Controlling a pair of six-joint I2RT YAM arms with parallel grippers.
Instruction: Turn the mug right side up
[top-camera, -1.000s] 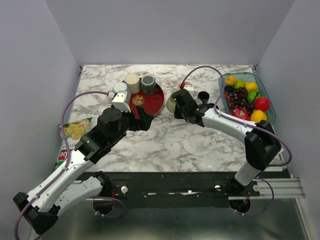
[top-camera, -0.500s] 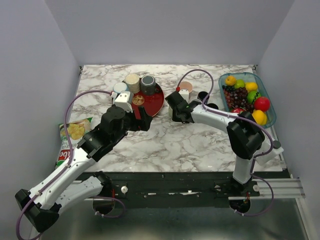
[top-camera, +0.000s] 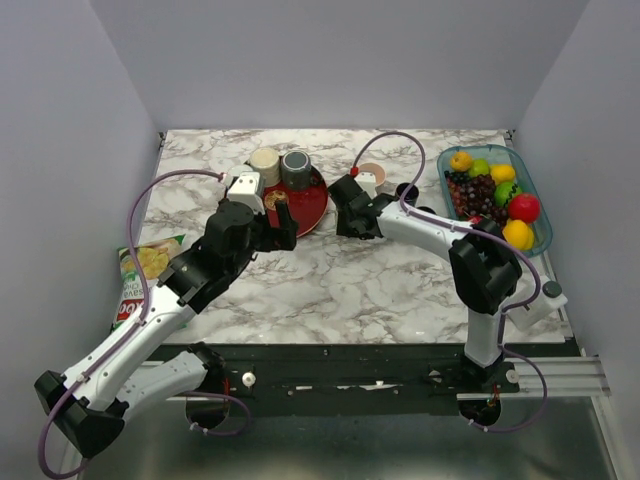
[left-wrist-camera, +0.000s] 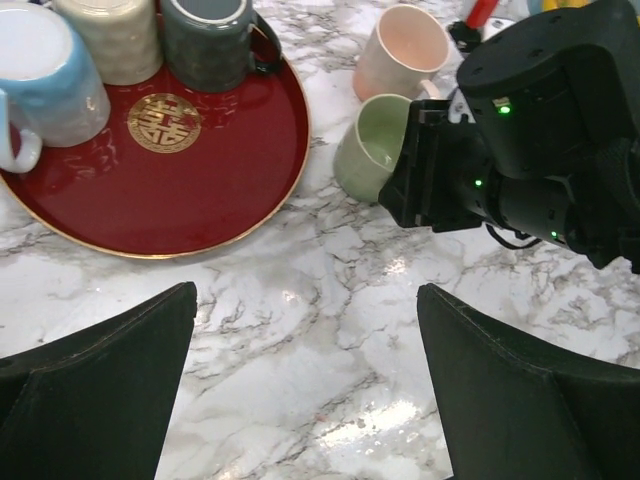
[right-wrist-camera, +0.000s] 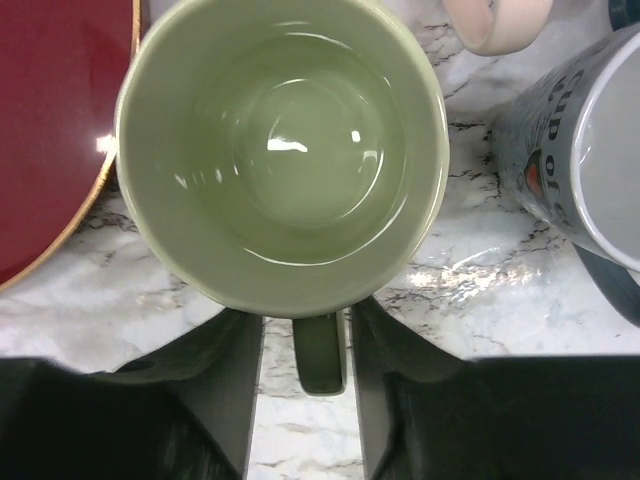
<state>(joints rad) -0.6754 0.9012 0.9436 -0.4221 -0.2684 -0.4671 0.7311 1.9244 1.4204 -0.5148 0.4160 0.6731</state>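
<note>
The green mug (right-wrist-camera: 283, 150) is seen standing right side up on the marble table (top-camera: 340, 290), with its mouth open to the right wrist camera and its glazed inside bare. It is placed just beside the right rim of the red tray (left-wrist-camera: 200, 190) and just in front of a pink mug (left-wrist-camera: 400, 50), which is also set mouth up. Its handle is turned toward the right gripper (right-wrist-camera: 305, 345).

The handle is straddled by the two fingers of the right gripper, which are held apart. A strip of marble can be seen between the handle and the finger on the left of the wrist view. The other finger is found just beside the handle, and contact there cannot be told. The mug is not lifted; its base is set on the table.

The left gripper (left-wrist-camera: 310, 400) is held over bare marble in front of the tray, with its fingers (left-wrist-camera: 100, 390) spread wide and nothing between them.

On the tray, a gold emblem is shown at the middle, and three mugs are lined up along the far rim: a blue and white mug (left-wrist-camera: 45, 70), a cream mug (left-wrist-camera: 110, 35) and a dark grey mug (left-wrist-camera: 210, 40), all apparently base up. A printed mug (right-wrist-camera: 590, 160) with a pale inside is seen near the right of the green mug. A clear bin of fruit (top-camera: 530, 190) is set at the far right of the table, and a snack bag (top-camera: 140, 270) lies at the left edge.
</note>
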